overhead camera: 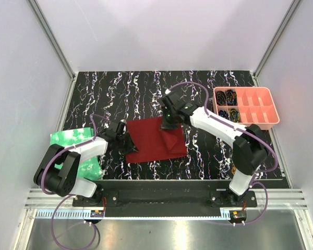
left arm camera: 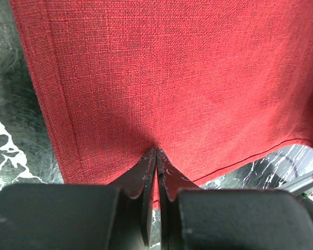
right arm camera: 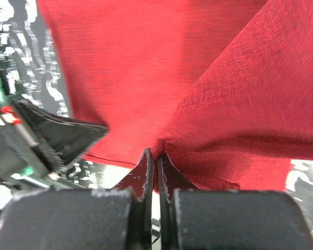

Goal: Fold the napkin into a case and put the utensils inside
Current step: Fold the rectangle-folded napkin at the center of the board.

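Top view: the napkin (overhead camera: 156, 139) lies mid-tabletop (overhead camera: 208, 94), towards the near edge. The left gripper (overhead camera: 126, 141) meets its left edge and the right gripper (overhead camera: 169, 124) its far edge.

Left wrist view: the jaws are closed, resting on the napkin just inside its hemmed edge.

Right wrist view: the jaws are closed, pinching a lifted, bunched fold of napkin.
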Robot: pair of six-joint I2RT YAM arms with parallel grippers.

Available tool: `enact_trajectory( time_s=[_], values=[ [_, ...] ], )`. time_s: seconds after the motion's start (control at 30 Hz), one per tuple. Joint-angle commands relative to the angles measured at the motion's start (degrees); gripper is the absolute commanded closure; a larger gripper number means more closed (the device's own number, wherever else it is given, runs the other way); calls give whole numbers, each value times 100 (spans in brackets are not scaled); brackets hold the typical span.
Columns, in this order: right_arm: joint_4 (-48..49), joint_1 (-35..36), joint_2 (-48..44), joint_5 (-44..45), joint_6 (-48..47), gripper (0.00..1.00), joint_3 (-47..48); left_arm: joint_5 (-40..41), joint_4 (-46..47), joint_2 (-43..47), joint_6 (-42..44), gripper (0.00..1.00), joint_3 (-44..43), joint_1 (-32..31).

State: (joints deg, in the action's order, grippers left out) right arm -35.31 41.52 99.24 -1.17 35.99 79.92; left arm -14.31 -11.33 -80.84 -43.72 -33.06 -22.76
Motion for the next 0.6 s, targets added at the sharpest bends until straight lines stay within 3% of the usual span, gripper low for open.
enact_trajectory(
  time_s=[0.0,0.37,0.57],
  values=[
    [445,313,341,-357,549,100,445,411,246,-28,31,93,282,18],
    [595,585,1237,-779,681,100,1166,349,307,182,39,94,326,-70],
    [587,612,1344,-745,664,100,1166,586,-438,980,4,94,160,-70]
  ],
)
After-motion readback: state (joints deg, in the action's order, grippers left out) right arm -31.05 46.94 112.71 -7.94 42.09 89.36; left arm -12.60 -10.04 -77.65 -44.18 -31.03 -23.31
